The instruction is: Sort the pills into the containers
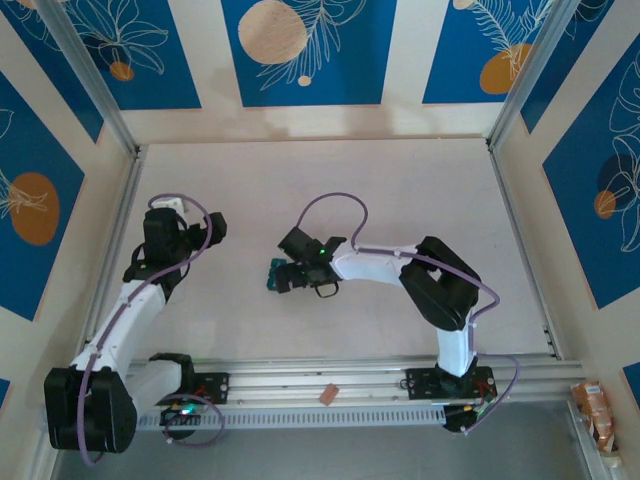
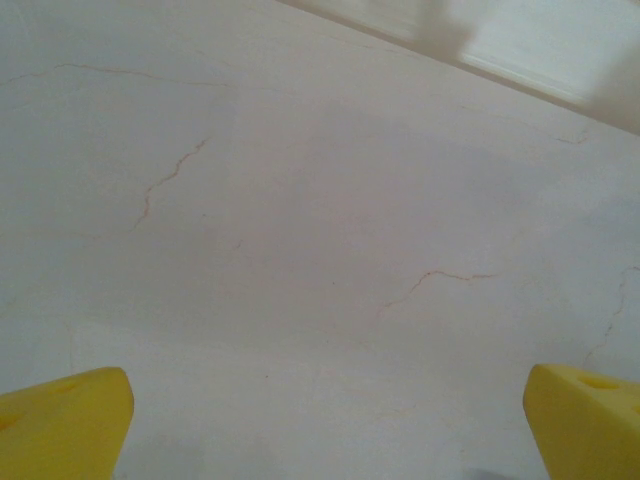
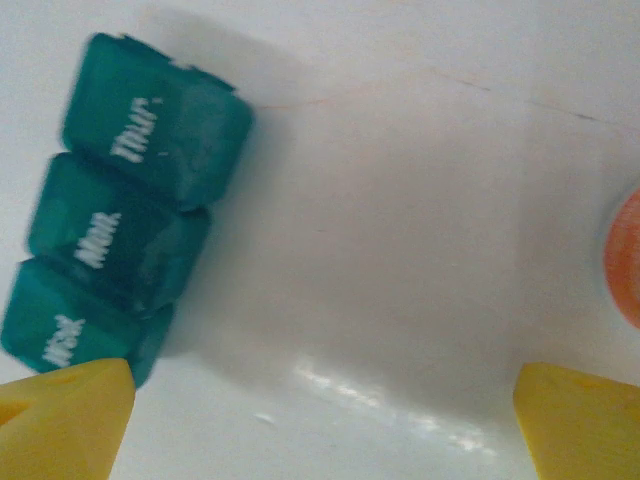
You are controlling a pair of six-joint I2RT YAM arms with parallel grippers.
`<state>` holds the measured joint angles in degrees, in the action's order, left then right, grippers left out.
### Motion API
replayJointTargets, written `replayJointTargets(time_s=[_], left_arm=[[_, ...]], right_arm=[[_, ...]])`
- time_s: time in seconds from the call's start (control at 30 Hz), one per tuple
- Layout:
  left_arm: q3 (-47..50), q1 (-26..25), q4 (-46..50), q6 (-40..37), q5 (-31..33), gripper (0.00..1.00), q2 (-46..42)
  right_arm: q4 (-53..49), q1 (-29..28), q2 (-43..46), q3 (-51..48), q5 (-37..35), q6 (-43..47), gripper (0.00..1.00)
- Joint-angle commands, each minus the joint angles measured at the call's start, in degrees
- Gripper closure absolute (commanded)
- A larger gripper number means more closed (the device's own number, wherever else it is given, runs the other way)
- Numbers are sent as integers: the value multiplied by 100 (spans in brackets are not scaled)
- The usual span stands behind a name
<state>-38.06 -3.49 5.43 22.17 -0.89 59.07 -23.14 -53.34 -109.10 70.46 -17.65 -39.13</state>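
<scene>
Top external gives me one small teal-green plastic pill organiser [image 1: 272,277] midway across the pale table [image 1: 400,190], half hidden under the right gripper [image 1: 288,272]. Left wrist: the left gripper [image 2: 325,420] is spread wide over bare tabletop. Right wrist lets me count three lidded compartments, lettering blurred, just beside one yellow fingertip [image 3: 65,415]; jaws wide, holding nothing; one orange round object [image 3: 628,255] is cut off at the edge.

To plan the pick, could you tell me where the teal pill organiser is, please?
The teal pill organiser lies mid-table in the top view, just left of the right gripper; the right wrist view shows it upper left.
</scene>
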Motion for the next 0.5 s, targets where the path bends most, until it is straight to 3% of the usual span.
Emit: replayJointTargets(time_s=[0.0, 0.47], left_arm=[[-136, 63, 19, 11, -44, 0, -9], [-114, 60, 12, 70, -132, 0, 0]], right_arm=[[31, 143, -54, -106, -89, 6, 3], [28, 583, -91, -82, -15, 200, 2]])
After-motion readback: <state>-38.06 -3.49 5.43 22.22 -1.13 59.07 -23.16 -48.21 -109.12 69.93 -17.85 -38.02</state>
